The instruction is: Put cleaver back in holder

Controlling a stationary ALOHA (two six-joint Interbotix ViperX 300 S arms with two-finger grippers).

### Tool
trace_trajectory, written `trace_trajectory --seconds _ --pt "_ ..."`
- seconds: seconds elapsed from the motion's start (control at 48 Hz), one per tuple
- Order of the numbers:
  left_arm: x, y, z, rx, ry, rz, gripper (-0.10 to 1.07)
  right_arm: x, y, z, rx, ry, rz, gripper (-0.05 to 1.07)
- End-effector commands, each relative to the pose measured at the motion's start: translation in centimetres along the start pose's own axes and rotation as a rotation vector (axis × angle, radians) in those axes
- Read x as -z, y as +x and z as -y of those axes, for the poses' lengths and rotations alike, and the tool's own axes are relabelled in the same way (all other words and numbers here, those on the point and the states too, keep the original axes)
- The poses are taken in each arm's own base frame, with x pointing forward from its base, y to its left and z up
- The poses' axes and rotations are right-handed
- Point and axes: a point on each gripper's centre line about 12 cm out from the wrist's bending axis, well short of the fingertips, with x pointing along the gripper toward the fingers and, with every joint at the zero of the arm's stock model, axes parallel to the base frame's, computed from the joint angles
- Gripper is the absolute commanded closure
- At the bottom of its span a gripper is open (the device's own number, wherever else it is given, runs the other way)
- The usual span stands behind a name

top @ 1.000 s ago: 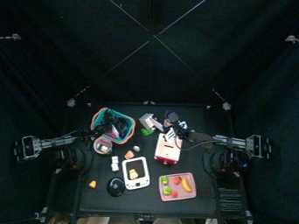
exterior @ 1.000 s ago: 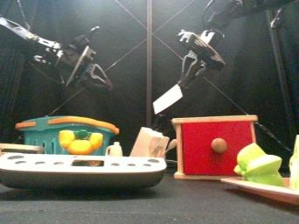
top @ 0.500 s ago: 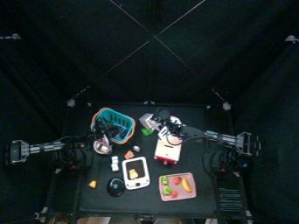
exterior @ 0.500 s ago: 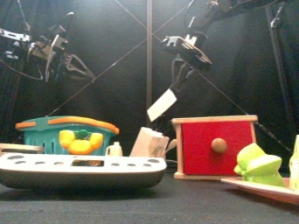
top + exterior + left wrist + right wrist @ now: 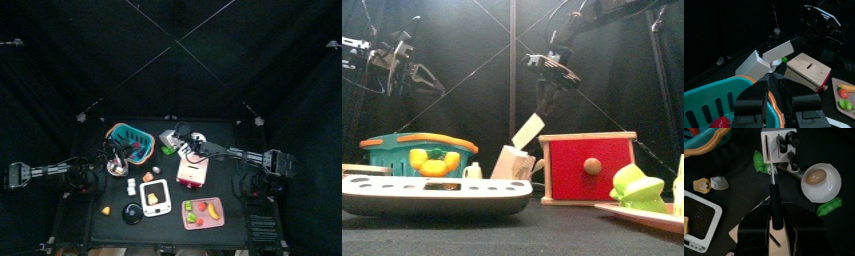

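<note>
The cleaver hangs tilted, its pale blade pointing down at the knife holder. My right gripper is shut on its black handle from above. In the right wrist view the blade shows edge-on, running from my right gripper to the holder, which has three other black handles in it. The blade's lower corner meets the holder's top; how far in it is I cannot tell. The left wrist view shows the blade over the holder. My left gripper hangs high at the left, part open and empty.
A teal basket with toys stands left of the holder, and a wooden box with a red front stands right of it. A white bowl with an egg and green vegetables lie near the holder. A pink tray sits at the front right.
My right gripper has moved left and down, bringing the cleaver's blade onto the holder's top. The left arm has drawn back to the left.
</note>
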Motion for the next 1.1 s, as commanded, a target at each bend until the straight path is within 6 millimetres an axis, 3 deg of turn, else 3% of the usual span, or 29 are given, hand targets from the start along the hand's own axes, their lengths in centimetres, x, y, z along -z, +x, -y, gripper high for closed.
trace_trajectory --seconds 0.0,0.396,1.083 --pt "-0.6 0.1 0.0 -0.003 -0.007 0.019 0.37 -1.1 -1.5 -0.1 -0.024 0.013 0.044 0.48" --pt "-0.4 0.1 0.0 -0.006 -0.012 0.013 0.37 -1.9 -2.5 -0.5 -0.033 0.014 0.067 0.48" --pt "-0.2 0.1 -0.1 -0.008 -0.019 0.004 0.37 -2.0 -2.3 -1.0 -0.031 0.002 0.065 0.48"
